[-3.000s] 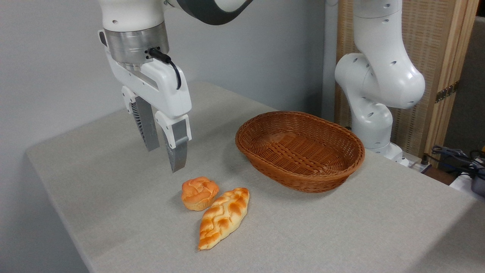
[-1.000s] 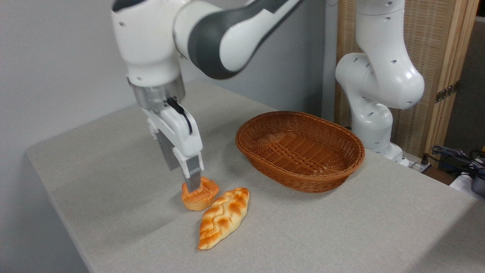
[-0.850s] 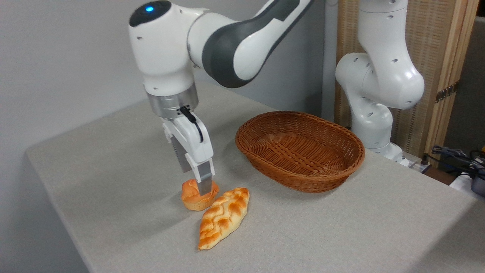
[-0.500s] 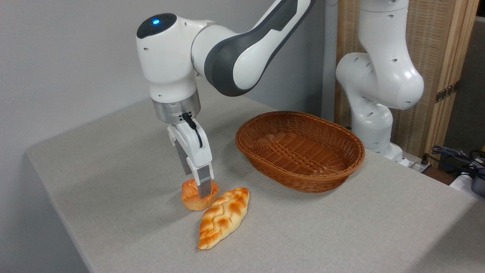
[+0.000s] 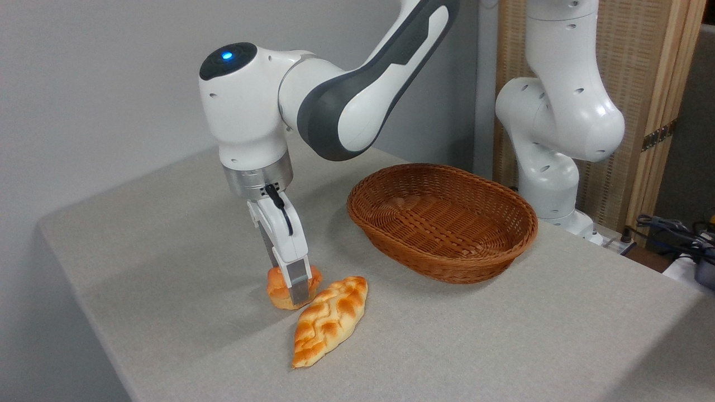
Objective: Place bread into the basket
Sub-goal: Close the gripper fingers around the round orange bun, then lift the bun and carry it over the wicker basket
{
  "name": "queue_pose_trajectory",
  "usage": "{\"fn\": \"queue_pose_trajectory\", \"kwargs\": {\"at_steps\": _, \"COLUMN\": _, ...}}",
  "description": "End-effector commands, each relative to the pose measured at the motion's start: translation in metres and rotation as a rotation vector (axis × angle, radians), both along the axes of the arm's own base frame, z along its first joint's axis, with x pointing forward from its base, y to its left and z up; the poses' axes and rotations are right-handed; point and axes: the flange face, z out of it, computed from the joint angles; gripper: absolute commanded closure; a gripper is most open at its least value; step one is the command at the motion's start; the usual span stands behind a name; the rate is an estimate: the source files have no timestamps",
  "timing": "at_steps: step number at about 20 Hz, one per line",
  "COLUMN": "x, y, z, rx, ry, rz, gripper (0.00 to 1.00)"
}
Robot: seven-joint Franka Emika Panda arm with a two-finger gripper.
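Observation:
The bread (image 5: 277,288), a small round orange-brown bun, sits on the table (image 5: 167,234) left of centre. My gripper (image 5: 290,286) has come straight down over it with one finger on each side. The near finger (image 5: 299,282) covers the bun's front, reaching almost to the table. The far finger is mostly hidden behind the bun. The jaws look open around the bun, which rests on the table. The reddish-brown wicker basket (image 5: 444,262) stands empty to the right, well apart from the gripper.
A longer braided loaf (image 5: 329,321) lies just in front and to the right of the bun, nearly touching it. A second white robot arm rises behind the basket. Cables (image 5: 676,231) lie at the far right, and the table's front-left edge is close.
The gripper has dropped from above the table onto the bun, and its near finger now reaches lower down the bun's front. Bun, loaf and basket have stayed put.

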Motion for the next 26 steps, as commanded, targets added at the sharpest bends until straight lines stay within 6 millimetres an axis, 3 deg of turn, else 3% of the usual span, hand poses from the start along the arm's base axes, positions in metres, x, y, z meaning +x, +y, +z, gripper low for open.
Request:
{"fn": "queue_pose_trajectory", "kwargs": {"at_steps": 1, "x": 0.0, "y": -0.005, "z": 0.0, "rx": -0.008, "ry": -0.014, "rz": -0.021, "gripper": 0.61}}
{"fn": "queue_pose_trajectory", "kwargs": {"at_steps": 14, "x": -0.001, "y": -0.006, "z": 0.006, "rx": -0.01, "ry": -0.019, "rz": -0.024, "gripper": 0.56}}
{"fn": "queue_pose_trajectory", "kwargs": {"at_steps": 19, "x": -0.01, "y": -0.002, "z": 0.061, "rx": -0.026, "ry": -0.114, "rz": -0.01, "gripper": 0.5}}
{"fn": "queue_pose_trajectory", "kwargs": {"at_steps": 23, "x": -0.042, "y": -0.001, "z": 0.106, "rx": -0.038, "ry": -0.083, "rz": -0.034, "gripper": 0.5}}
{"fn": "queue_pose_trajectory", "kwargs": {"at_steps": 26, "x": -0.073, "y": -0.002, "z": 0.123, "rx": -0.035, "ry": 0.016, "rz": -0.06, "gripper": 0.5}}
